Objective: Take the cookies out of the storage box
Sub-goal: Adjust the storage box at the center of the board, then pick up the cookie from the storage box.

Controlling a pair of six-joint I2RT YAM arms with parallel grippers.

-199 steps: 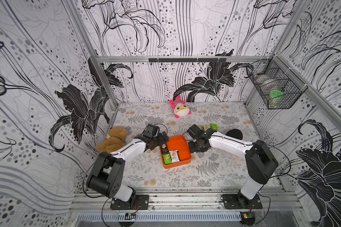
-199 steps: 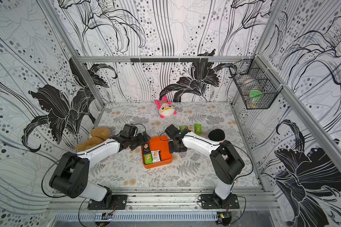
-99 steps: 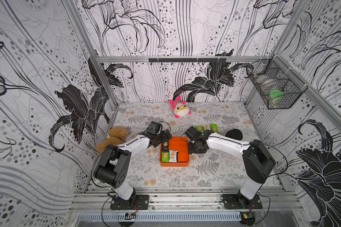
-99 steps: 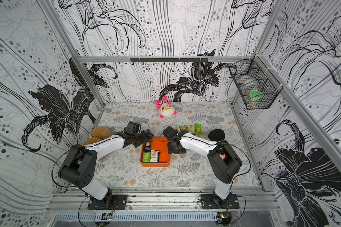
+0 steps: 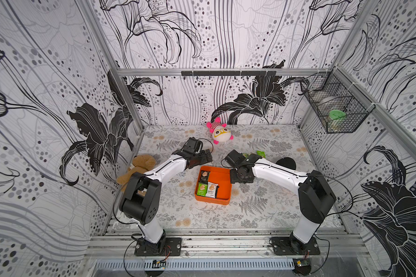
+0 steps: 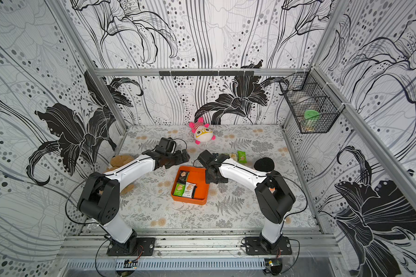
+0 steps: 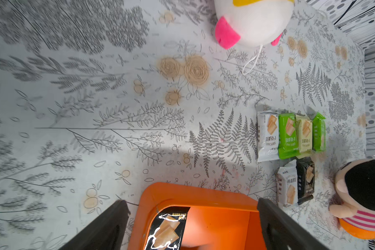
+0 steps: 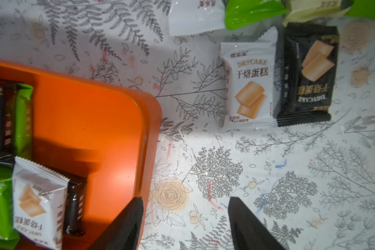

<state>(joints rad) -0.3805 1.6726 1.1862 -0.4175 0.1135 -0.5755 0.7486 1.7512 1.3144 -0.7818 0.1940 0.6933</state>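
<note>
DESK: What does the frame show?

PHOTOGRAPHER: Two white-and-black robot arms flank a shallow, bright-orange plastic storage box [image 5: 222, 183] on a floral-print table cover [image 5: 202, 215]. A handful of flat, foil-wrapped cookie packets [image 5: 205, 185] in black, green and white lie inside, along the box's left wall. Six more packets [image 7: 288, 136] sit in two neat rows just beyond its far right corner, apparently the unloading spot.

DESK: And the grippers?

PHOTOGRAPHER: Both are empty. The left gripper [image 7: 191, 201] hangs over the box's far left corner with its black fingers spread wide. A black packet [image 7: 167, 231] lies below it, so it looks lined up for the next pick. The right gripper [image 8: 185, 198] sits at the box's right wall with its fingers apart, one over the rim and one outside, pinching nothing. It may be there to steady the box, though that is a guess.
</note>
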